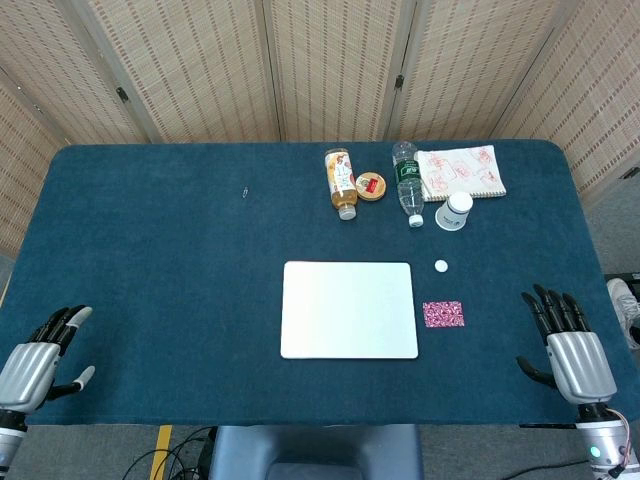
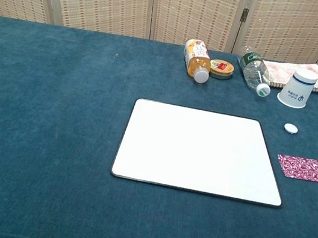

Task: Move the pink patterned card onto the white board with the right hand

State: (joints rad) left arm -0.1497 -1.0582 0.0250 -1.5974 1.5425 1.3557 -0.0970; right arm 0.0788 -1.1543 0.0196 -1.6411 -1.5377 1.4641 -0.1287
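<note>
Card (image 1: 443, 314) just right of board (image 1: 348, 310), right hand (image 1: 568, 345) apart, open-fingered.

Looks like a robot test room, a staged lab setup: woven folding screens (image 1: 320, 65) wall off the top of the frame, a blue-carpeted bench (image 1: 160, 250) fills the middle, and cables (image 1: 180, 455) trail on grey floor below.

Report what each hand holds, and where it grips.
Nothing. The left hand and right hand hover open above the table edges; the pink card lies untouched beside the white board.
</note>
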